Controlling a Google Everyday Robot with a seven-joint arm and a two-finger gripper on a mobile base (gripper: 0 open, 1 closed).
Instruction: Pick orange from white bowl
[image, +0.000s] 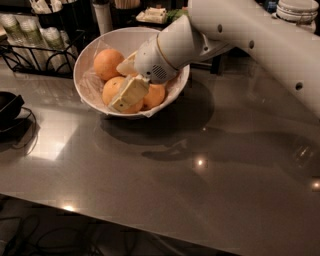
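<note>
The white bowl (90, 45), wide and shallow with a crinkled clear plastic lining, stands at the back left of the grey table. It holds four oranges: one at the back left (107, 62), one in the middle, one at the front (111, 89) and one at the front right (155, 95). My gripper (125, 82) reaches down into the bowl from the right on the white arm (240, 30). It sits over the front orange and hides part of it. Whether it touches that orange cannot be told.
A black wire rack (35, 45) with cups stands left of the bowl. A black object with a cable (10, 112) lies at the left edge. Containers (150, 14) and stacked plates (299, 11) stand at the back. The grey table (165, 185) reaches toward the front.
</note>
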